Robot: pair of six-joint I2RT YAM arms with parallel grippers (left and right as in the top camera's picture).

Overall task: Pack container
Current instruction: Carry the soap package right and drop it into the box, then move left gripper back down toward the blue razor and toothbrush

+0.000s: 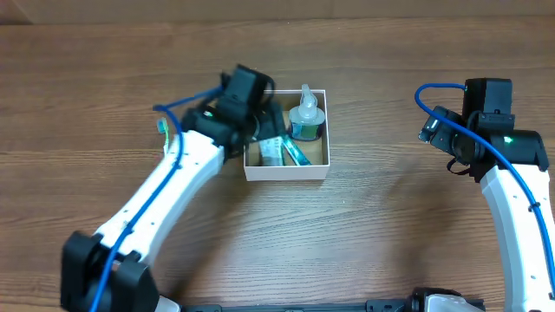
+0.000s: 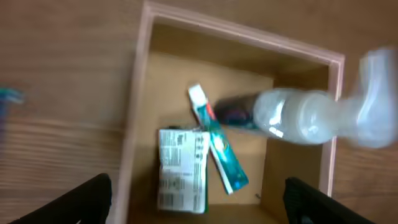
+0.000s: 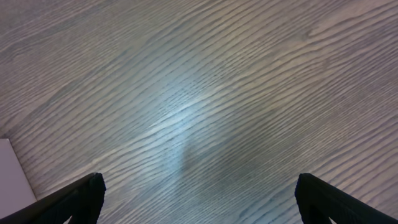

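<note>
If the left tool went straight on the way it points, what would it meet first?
The left tool would probably meet the white packet on the box floor, beside the toothpaste tube; depth is unclear.

Soft, even light fills the overhead view, leaving only faint shadows on the table [image 1: 390, 243]. The left wrist view is blurred in part: the container [image 2: 132, 112] has soft-edged walls and the clear bottle [image 2: 298, 118] is smeared. In the right wrist view a pale glare patch brightens the wood.
</note>
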